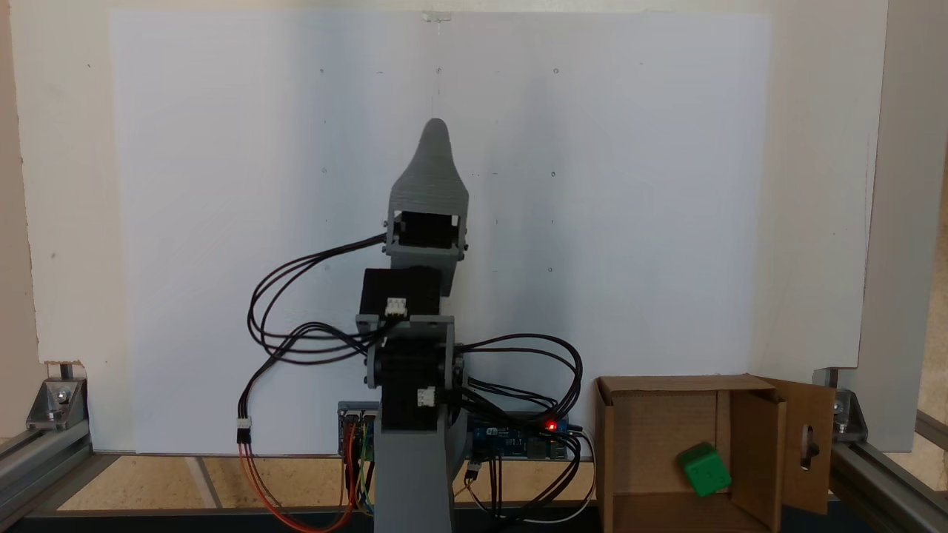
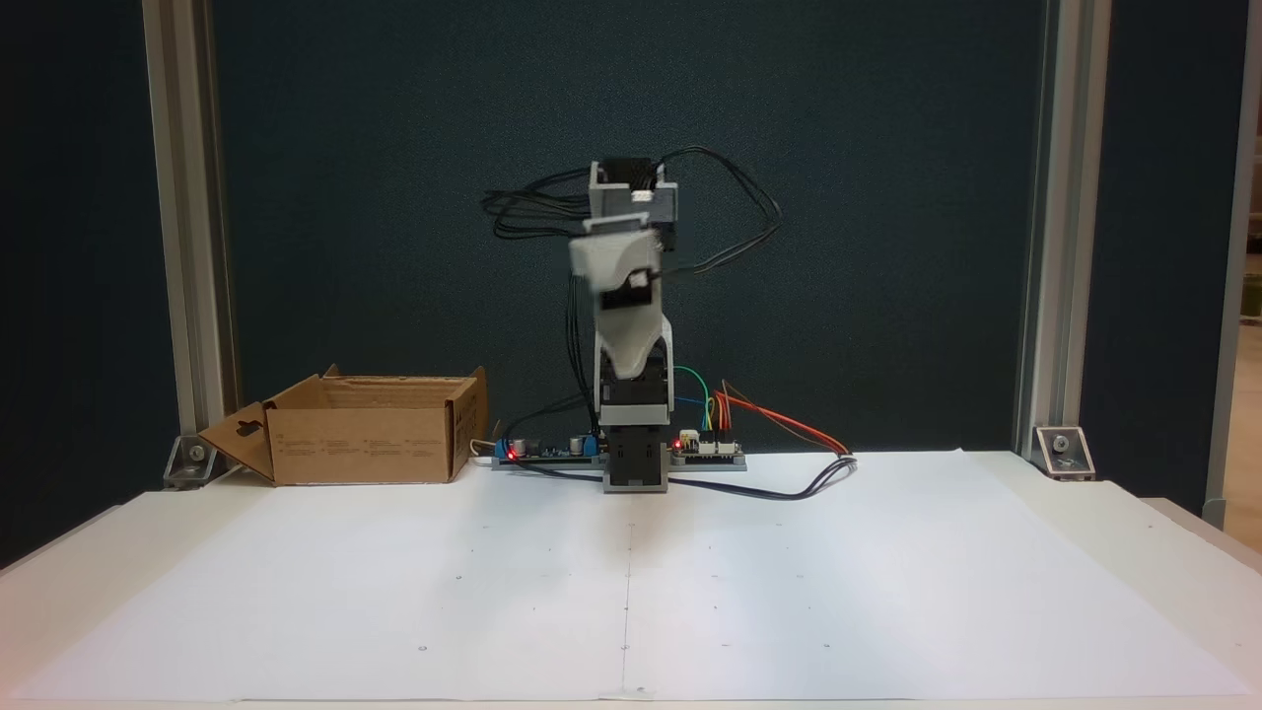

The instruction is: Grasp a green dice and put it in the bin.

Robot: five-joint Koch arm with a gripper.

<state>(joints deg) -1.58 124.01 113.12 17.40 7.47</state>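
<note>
The green dice [image 1: 704, 469] is seen lying inside the bin [image 1: 652, 437], down by one inner wall, so the putting-away part looks done. The bin is placed beside the arm's base, and in a fixed view its flap with the handle slot [image 2: 240, 434] is folded out, likely so the top is left free for dropping things in. The gripper [image 1: 435, 133] is held high above the white paper [image 2: 631, 592], away from the bin, with nothing seen in it; whether its jaws are apart or together cannot be told.

tool [image 2: 613, 264] motion-blurred, jaws indistinguishable, bin [image 1: 670, 511] cut off by frame's bottom edge, arm base likewise
</note>
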